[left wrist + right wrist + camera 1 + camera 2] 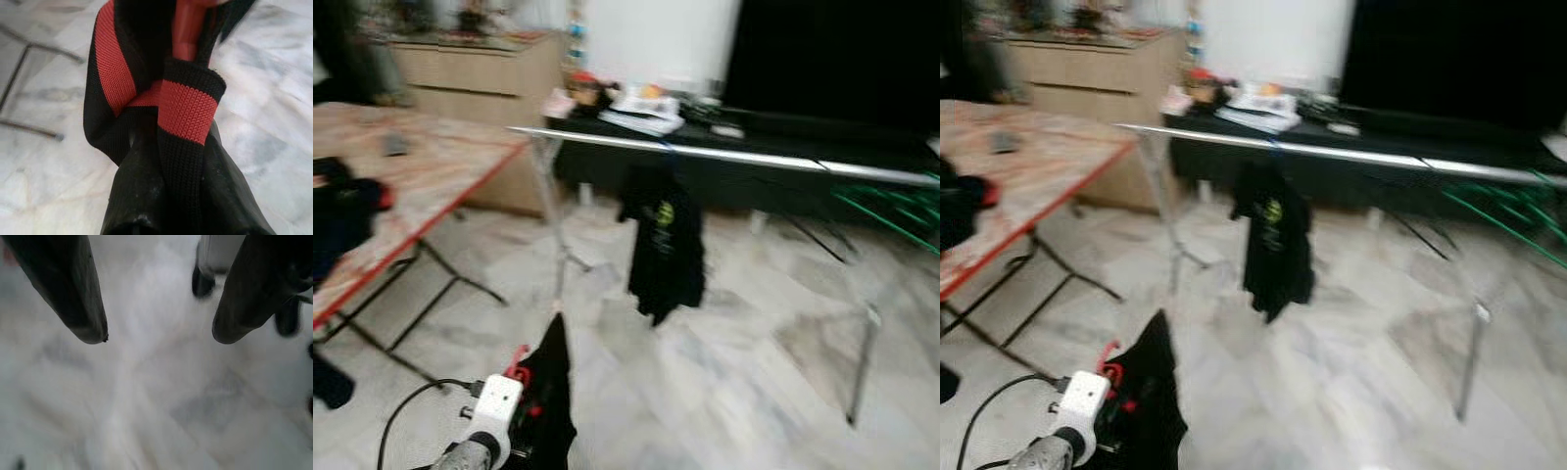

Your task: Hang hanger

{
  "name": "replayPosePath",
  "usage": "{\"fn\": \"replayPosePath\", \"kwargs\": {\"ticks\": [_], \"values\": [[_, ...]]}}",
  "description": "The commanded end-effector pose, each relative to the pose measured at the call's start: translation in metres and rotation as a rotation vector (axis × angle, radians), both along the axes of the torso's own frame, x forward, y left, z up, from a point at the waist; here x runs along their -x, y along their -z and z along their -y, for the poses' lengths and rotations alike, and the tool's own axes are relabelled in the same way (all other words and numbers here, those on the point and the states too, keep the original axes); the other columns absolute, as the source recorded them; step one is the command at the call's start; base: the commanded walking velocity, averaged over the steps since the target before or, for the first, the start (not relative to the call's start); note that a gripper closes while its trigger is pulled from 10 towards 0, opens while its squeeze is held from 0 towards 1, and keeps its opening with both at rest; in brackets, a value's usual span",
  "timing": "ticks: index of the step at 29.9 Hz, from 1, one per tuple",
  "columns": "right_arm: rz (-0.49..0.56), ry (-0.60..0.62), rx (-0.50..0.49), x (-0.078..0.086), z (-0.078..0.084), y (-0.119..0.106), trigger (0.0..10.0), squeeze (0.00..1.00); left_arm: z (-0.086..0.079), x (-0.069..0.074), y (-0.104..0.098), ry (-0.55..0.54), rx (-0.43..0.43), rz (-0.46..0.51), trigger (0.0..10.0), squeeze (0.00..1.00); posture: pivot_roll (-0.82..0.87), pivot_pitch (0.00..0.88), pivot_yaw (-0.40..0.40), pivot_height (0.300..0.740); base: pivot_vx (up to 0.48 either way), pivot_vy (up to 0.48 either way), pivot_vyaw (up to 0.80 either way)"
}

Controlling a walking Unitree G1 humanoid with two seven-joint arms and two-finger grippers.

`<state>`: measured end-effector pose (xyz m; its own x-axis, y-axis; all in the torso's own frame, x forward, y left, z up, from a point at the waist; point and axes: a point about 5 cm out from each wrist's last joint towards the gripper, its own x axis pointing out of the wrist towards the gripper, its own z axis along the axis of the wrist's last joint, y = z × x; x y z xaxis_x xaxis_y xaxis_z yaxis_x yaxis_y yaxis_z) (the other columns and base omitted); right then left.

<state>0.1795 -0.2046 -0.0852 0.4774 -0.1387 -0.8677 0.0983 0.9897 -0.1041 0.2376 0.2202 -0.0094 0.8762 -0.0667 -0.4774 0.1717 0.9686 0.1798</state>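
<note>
Hanger (188, 29), red and stiff, is draped with a soft black garment (548, 392) and clamped in the left gripper (171, 161) jaws; hook kept free for the rail (705, 152). Right gripper (156, 338) jaws gape empty.

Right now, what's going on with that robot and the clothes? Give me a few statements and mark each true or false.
1. A black garment hangs from the rail. True.
2. The left end effector is empty. False: it is shut on a black and red garment with a red hanger.
3. The right end effector is open above the floor. True.
4. The green hangers lie on the table. False: they are at the rail's right end.
</note>
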Motion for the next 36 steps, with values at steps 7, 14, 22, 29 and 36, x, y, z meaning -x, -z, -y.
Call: {"fn": "replayPosePath", "kwargs": {"ticks": [7, 14, 22, 29, 36], "values": [[0.021, 0.007, -0.013, -0.003, -0.003, -0.001, 10.0, 0.00, 0.000, -0.008, -0.005, -0.007, -0.008, 0.016, 10.0, 0.00, 0.15, 0.000, -0.033, 0.740, 0.342, 0.000, 0.00], [0.033, 0.003, -0.010, -0.008, -0.002, -0.003, 10.0, 0.00, -0.004, -0.010, -0.007, -0.019, -0.013, 0.022, 10.0, 0.00, 0.14, 0.000, -0.032, 0.740, 0.344, 0.000, 0.00], [0.038, 0.000, -0.014, -0.009, -0.002, -0.004, 10.0, 0.00, -0.006, -0.013, -0.009, -0.025, -0.019, 0.029, 10.0, 0.00, 0.14, 0.000, -0.033, 0.740, 0.341, 0.000, 0.00], [0.042, -0.003, -0.014, -0.010, -0.001, -0.005, 10.0, 0.00, -0.006, -0.014, -0.010, -0.024, -0.020, 0.029, 10.0, 0.00, 0.14, 0.000, -0.033, 0.740, 0.342, 0.000, 0.00], [0.054, -0.009, -0.023, -0.011, -0.001, -0.006, 10.0, 0.00, -0.004, -0.015, -0.010, -0.016, -0.017, 0.030, 10.0, 0.00, 0.13, 0.000, -0.034, 0.740, 0.342, 0.000, 0.00]]}}
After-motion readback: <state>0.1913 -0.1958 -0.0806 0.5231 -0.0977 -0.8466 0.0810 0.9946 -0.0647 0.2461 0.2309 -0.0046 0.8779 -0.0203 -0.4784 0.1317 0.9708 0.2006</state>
